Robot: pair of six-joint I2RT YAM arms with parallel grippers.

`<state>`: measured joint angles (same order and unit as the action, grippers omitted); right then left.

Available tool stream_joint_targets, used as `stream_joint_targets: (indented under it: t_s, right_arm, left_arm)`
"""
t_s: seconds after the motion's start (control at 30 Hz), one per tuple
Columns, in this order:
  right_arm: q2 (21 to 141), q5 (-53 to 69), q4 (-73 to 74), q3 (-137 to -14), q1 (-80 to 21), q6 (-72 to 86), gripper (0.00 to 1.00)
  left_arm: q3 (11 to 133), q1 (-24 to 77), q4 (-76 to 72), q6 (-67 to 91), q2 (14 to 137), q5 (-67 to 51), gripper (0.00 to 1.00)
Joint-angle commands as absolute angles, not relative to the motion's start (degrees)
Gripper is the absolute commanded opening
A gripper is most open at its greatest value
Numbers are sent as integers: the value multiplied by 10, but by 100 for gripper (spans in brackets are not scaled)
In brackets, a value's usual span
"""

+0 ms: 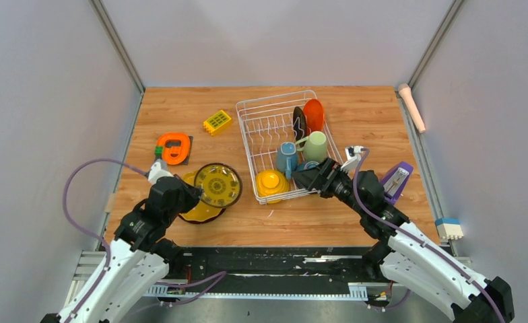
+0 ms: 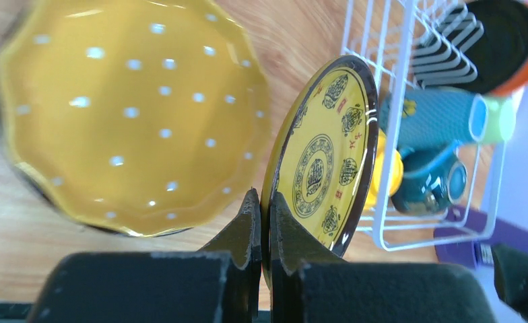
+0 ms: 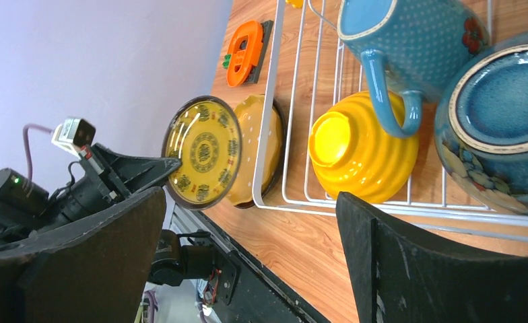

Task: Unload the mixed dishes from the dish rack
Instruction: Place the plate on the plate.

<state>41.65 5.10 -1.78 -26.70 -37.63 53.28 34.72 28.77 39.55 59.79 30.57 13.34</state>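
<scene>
The white wire dish rack (image 1: 261, 131) sits on the bench (image 1: 315, 222), with an orange plate (image 1: 314, 114) and a dark plate (image 1: 300, 123) standing on edge at its far right. A pale green mug (image 1: 315, 146) and a blue dotted mug (image 1: 287, 159) lean mid-rack. At its near end are a ribbed yellow bowl (image 1: 272, 184), bottom up, and a dark blue bowl (image 3: 500, 134). Left of the rack a yellow dotted plate (image 1: 197, 210) lies flat, and just above it a dark-rimmed yellow patterned plate (image 2: 322, 161) is pinched at its rim by the left gripper (image 2: 262, 202), tilted.

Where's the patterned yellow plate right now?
Top view, left side: the patterned plate is pinched by its rim in the left gripper, just left of the rack and next to the dotted plate.
</scene>
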Motion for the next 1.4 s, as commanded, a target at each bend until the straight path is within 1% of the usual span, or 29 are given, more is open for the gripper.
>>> stream_joint_targets:
  t_s: [0.0, 0.13, 0.3, 0.5, 0.57, 0.67, 0.77, 0.83, 0.9, 1.0, 1.07, 1.1, 1.17, 1.2, 1.27, 1.3, 1.33, 1.37]
  right_arm:
    - [387, 33, -19, -258, -377, 530, 100]
    - [372, 25, -19, -247, -377, 542, 100]
    - [377, 18, -19, -254, -377, 536, 100]
    - [398, 19, -19, -259, -377, 534, 100]
    - [405, 20, -20, -262, -377, 533, 100]
    - [413, 19, -19, -264, -377, 530, 100]
    - [417, 16, -19, -262, -377, 530, 100]
    - [418, 14, -19, -259, -377, 530, 100]
    - [417, 10, -19, -257, -377, 530, 100]
    - [413, 4, -16, -257, -377, 528, 100]
    - [409, 1, -13, -258, -377, 527, 100]
    - [408, 0, -12, -258, -377, 527, 100]
    - [405, -20, -8, -256, -377, 527, 100]
    - [404, -23, -7, -254, -377, 527, 100]
    - [402, -34, -4, -252, -377, 526, 100]
    - [402, -42, -4, -252, -377, 526, 100]
    - [401, -48, -4, -255, -377, 523, 100]
    - [399, -53, -3, -258, -377, 517, 100]
  left_arm:
    - [373, 287, 520, 693, 246, 279, 0]
    - [372, 287, 571, 739, 235, 324, 0]
    - [375, 287, 635, 797, 255, 359, 0]
    - [361, 287, 631, 808, 283, 365, 2]
    - [356, 287, 622, 809, 292, 360, 4]
    - [350, 287, 596, 799, 303, 350, 12]
    - [343, 287, 582, 795, 318, 345, 14]
    - [341, 288, 575, 791, 329, 341, 18]
    - [340, 287, 571, 786, 338, 339, 26]
    - [340, 287, 555, 780, 348, 338, 32]
    - [344, 287, 548, 774, 353, 336, 39]
    - [344, 287, 547, 773, 355, 335, 45]
    - [345, 287, 544, 771, 355, 335, 52]
    - [344, 287, 542, 768, 355, 335, 54]
    - [342, 287, 539, 764, 352, 336, 65]
    - [343, 287, 537, 759, 351, 337, 77]
    - [345, 287, 535, 756, 349, 337, 83]
    - [347, 287, 532, 746, 347, 337, 94]
